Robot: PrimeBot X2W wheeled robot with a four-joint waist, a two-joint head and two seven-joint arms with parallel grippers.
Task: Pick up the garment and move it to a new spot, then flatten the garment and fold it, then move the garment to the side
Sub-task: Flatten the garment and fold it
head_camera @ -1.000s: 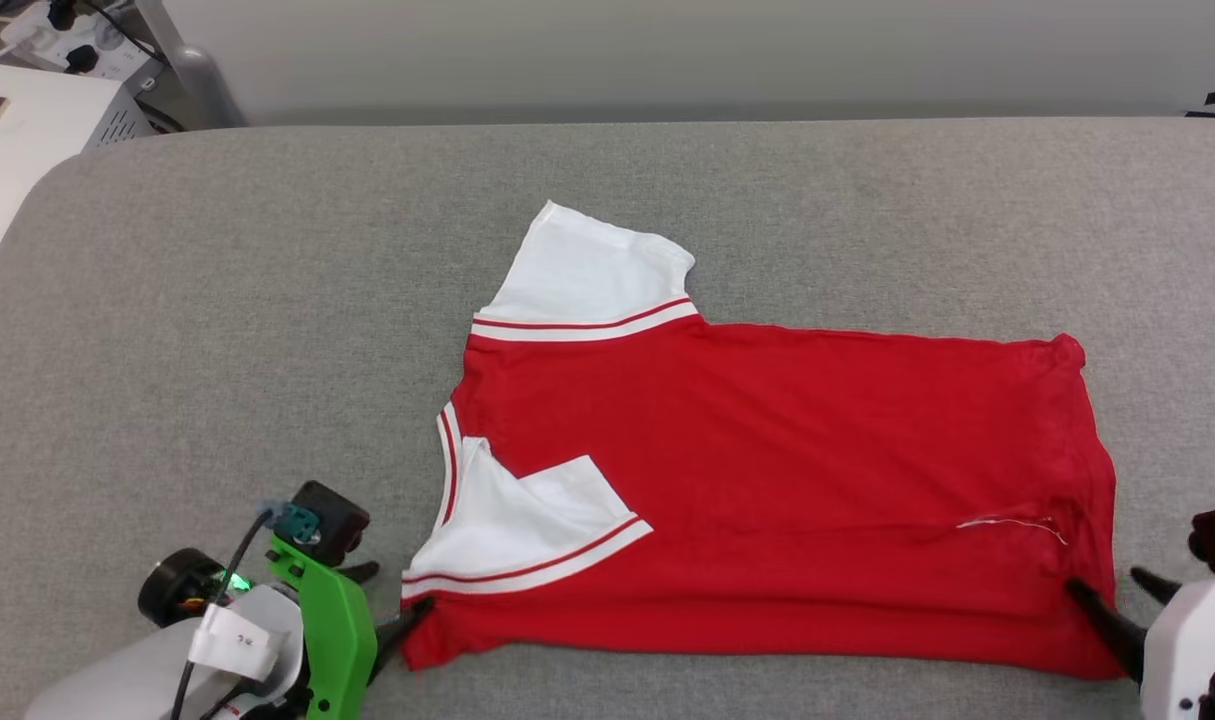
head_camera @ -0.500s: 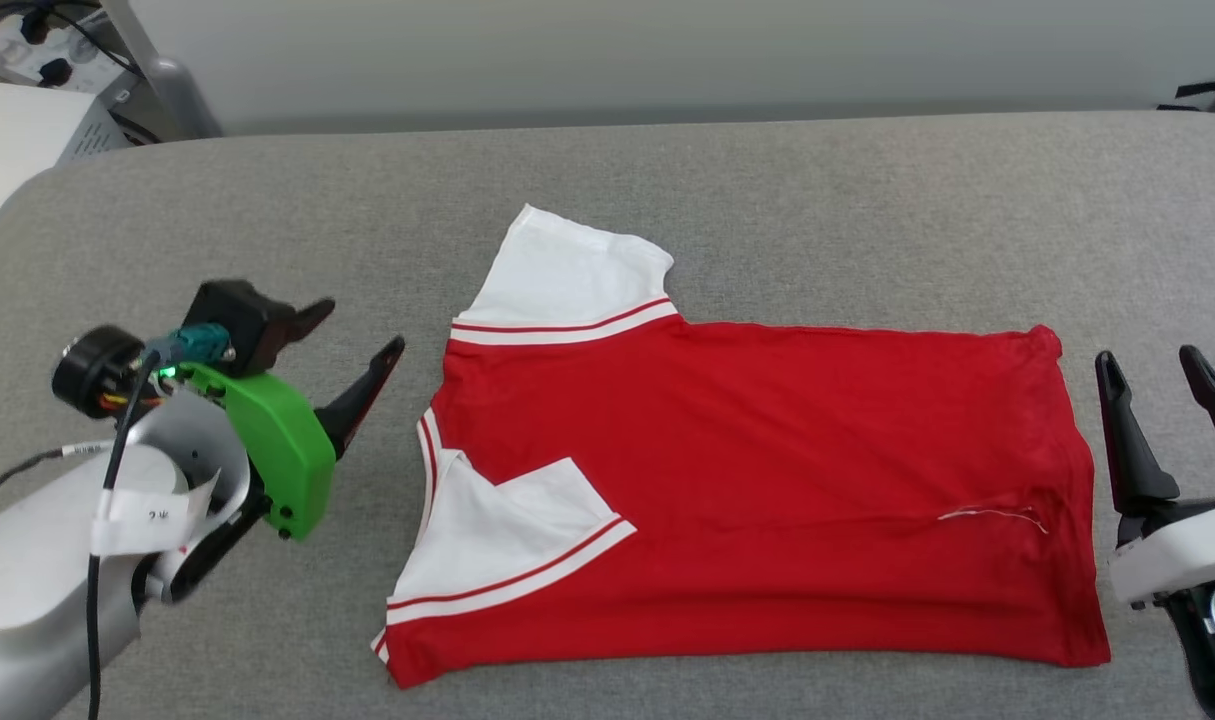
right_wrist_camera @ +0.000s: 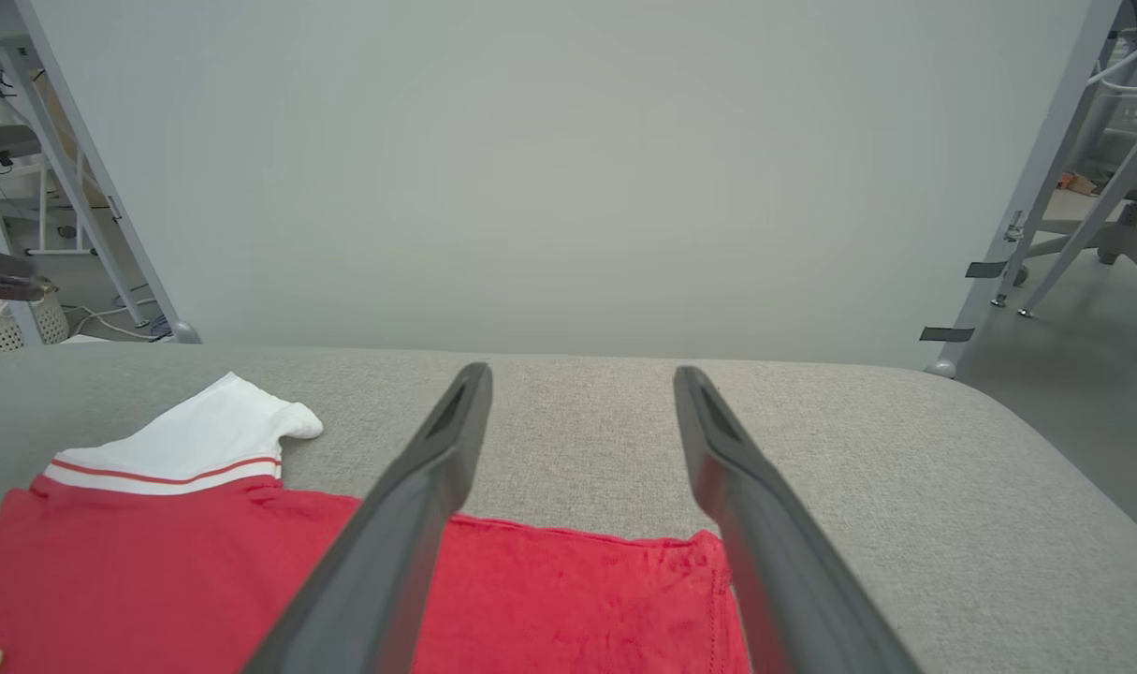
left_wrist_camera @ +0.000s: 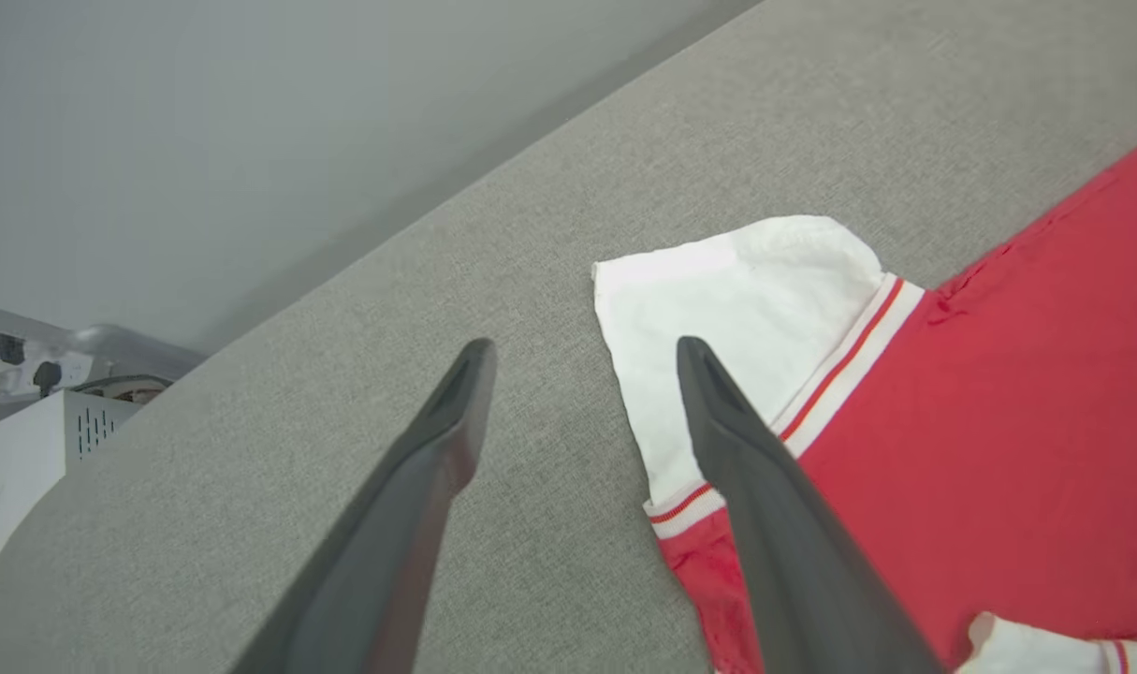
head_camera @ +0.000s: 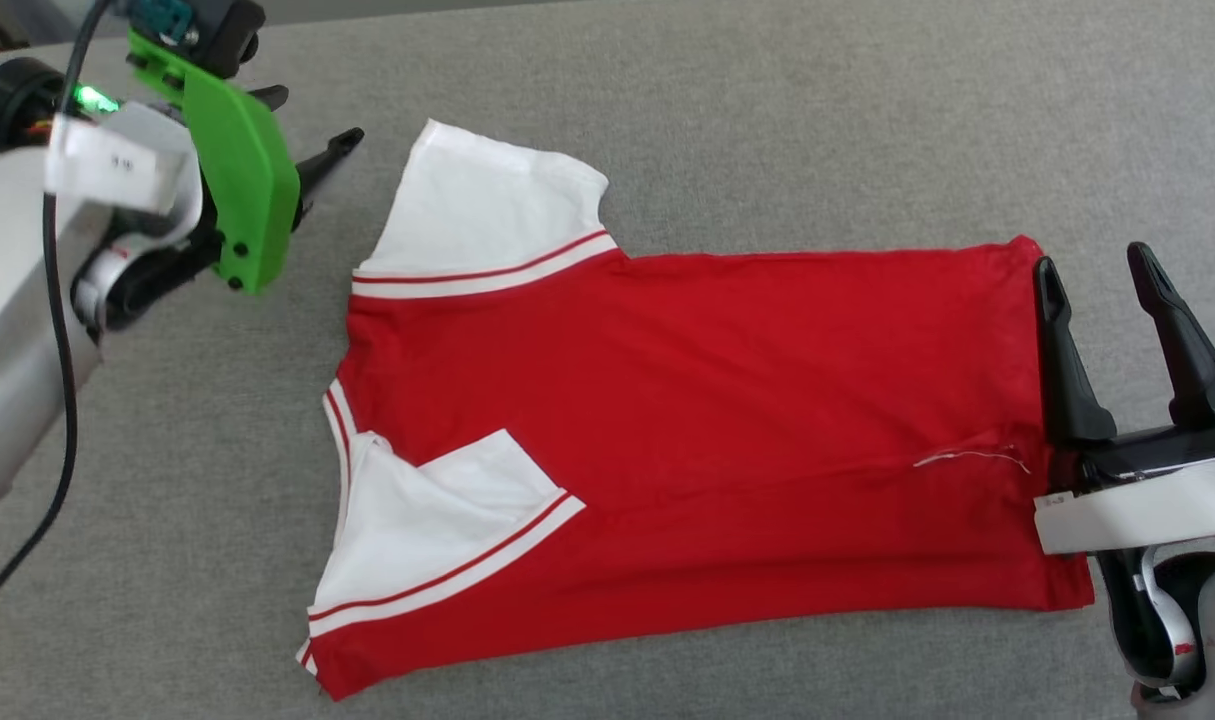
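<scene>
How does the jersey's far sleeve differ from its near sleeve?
The far sleeve sticks out past the red body onto the grey surface; the near sleeve is folded inward over the red body. The far sleeve lies smooth; the near sleeve shows a crease. Both are white with red stripe trim.

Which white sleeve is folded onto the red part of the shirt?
The sleeve nearest the robot, low in the head view, lies folded over the red shirt. The far sleeve sticks out flat onto the grey table.
</scene>
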